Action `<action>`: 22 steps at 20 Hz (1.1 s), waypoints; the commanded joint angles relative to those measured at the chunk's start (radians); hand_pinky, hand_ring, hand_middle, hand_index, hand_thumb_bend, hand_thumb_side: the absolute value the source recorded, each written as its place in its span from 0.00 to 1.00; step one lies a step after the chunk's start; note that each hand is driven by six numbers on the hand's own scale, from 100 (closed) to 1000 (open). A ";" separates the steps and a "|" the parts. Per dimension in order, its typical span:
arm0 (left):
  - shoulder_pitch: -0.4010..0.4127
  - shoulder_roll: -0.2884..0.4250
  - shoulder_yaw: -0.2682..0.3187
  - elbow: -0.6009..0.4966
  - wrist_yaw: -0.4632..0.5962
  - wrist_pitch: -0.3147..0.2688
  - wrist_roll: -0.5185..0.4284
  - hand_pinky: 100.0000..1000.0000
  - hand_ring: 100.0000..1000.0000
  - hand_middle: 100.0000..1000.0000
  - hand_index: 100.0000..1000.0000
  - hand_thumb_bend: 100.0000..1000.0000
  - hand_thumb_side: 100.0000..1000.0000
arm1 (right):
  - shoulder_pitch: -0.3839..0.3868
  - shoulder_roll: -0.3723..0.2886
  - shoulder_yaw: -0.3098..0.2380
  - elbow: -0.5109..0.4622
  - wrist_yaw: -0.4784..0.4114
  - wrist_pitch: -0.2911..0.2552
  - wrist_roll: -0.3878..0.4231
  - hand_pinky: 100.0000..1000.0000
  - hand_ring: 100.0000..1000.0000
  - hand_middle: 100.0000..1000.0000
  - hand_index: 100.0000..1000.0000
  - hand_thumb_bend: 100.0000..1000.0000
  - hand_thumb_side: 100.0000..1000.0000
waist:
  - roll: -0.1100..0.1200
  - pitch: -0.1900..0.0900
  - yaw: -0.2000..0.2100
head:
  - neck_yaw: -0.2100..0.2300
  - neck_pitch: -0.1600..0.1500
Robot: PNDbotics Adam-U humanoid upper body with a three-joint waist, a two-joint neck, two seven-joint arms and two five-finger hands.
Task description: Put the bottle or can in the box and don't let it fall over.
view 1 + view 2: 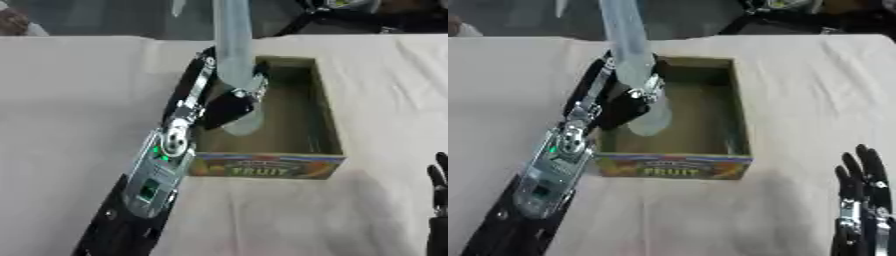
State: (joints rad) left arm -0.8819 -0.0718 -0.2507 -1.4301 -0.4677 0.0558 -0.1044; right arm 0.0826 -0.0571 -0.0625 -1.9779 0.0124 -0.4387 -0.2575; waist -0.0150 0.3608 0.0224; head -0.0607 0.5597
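I see a pale, clear grey-blue bottle, a brown cardboard box — its front printed in yellow, orange and blue — a cream tablecloth, and black-and-silver hands — left, right.

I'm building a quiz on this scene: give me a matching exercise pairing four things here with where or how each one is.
Things:
1. left hand
2. right hand
3. bottle
4. box

Places or states:
A. open-topped on the cloth-covered table, "FRUIT" printed on its near wall
B. idle near the lower right corner, fingers straight and pointing up
C. tall, pale and roughly upright, its lower end held above the box
D. curled round the bottle, over the box's left side

Pairs: 1-D, 2-B, 3-C, 4-A
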 commanded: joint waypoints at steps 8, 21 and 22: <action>-0.013 0.011 0.020 0.007 -0.229 -0.085 -0.218 1.00 1.00 1.00 0.96 0.00 0.64 | 0.006 -0.003 -0.004 -0.022 0.015 -0.002 0.001 1.00 1.00 1.00 1.00 0.00 0.64 | -0.001 -0.018 0.014 | -0.005 -0.005; 0.003 0.028 0.047 0.005 -0.191 -0.060 -0.271 1.00 1.00 1.00 0.99 0.00 0.39 | 0.019 -0.012 -0.005 -0.022 0.018 -0.005 -0.010 1.00 1.00 1.00 1.00 0.00 0.64 | 0.008 -0.033 0.027 | -0.020 0.007; 0.004 0.029 0.049 0.006 -0.186 -0.054 -0.269 1.00 1.00 1.00 1.00 0.00 0.36 | 0.019 -0.012 -0.006 -0.022 0.018 -0.005 -0.010 1.00 1.00 1.00 1.00 0.00 0.64 | 0.008 -0.033 0.027 | -0.020 0.006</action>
State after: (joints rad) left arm -0.8635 -0.0516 -0.2102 -1.4112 -0.6643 -0.0051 -0.3735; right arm 0.0986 -0.0567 -0.0640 -1.9779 0.0304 -0.4418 -0.2632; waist -0.0063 0.3538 0.0490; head -0.0778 0.5627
